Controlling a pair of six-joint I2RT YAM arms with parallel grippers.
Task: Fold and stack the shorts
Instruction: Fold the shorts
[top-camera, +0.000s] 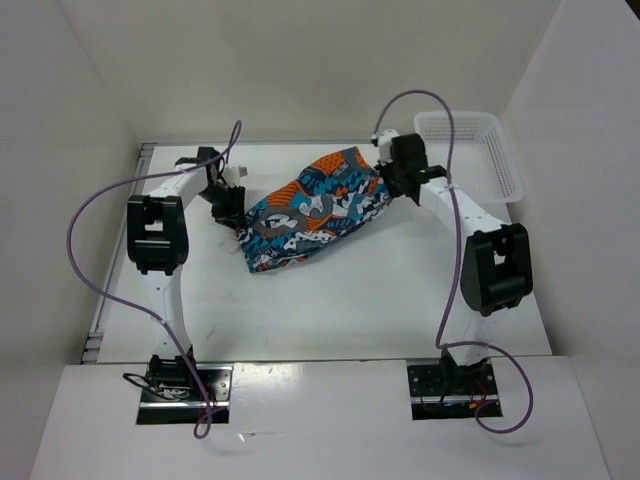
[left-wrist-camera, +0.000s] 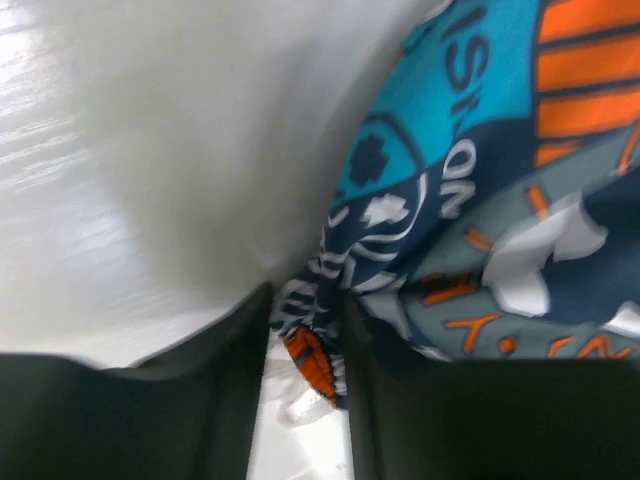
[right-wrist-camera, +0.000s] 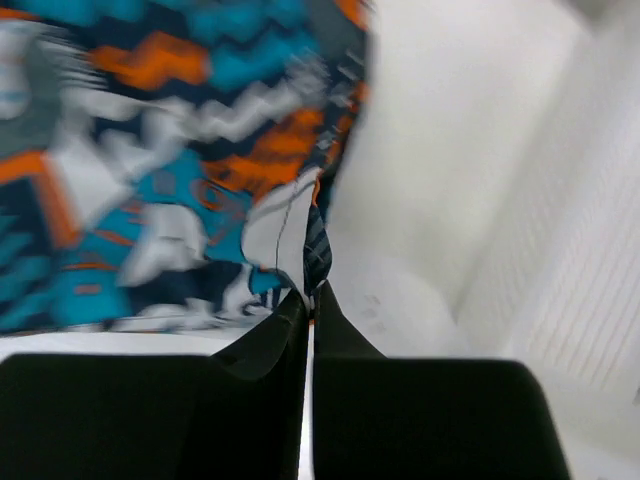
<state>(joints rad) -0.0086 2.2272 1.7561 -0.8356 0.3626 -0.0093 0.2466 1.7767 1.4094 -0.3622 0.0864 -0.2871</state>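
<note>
White bench (top-camera: 330, 310) boxed in by plain white walls (top-camera: 300, 60), mesh basket (top-camera: 505, 165) at far right – patchwork shorts (top-camera: 310, 210) stretched between left hand (top-camera: 232, 215) and right hand (top-camera: 385, 180), each pinching one end

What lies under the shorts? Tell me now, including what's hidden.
Only the white table shows around the shorts, so they appear to be over it, with the right end held well up. The patch directly beneath the fabric is covered; anything there cannot be seen.

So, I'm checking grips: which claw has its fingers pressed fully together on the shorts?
The right claw: its fingers meet on a thin edge of the shorts. The left claw has fingers apart, bunched fabric between them.
</note>
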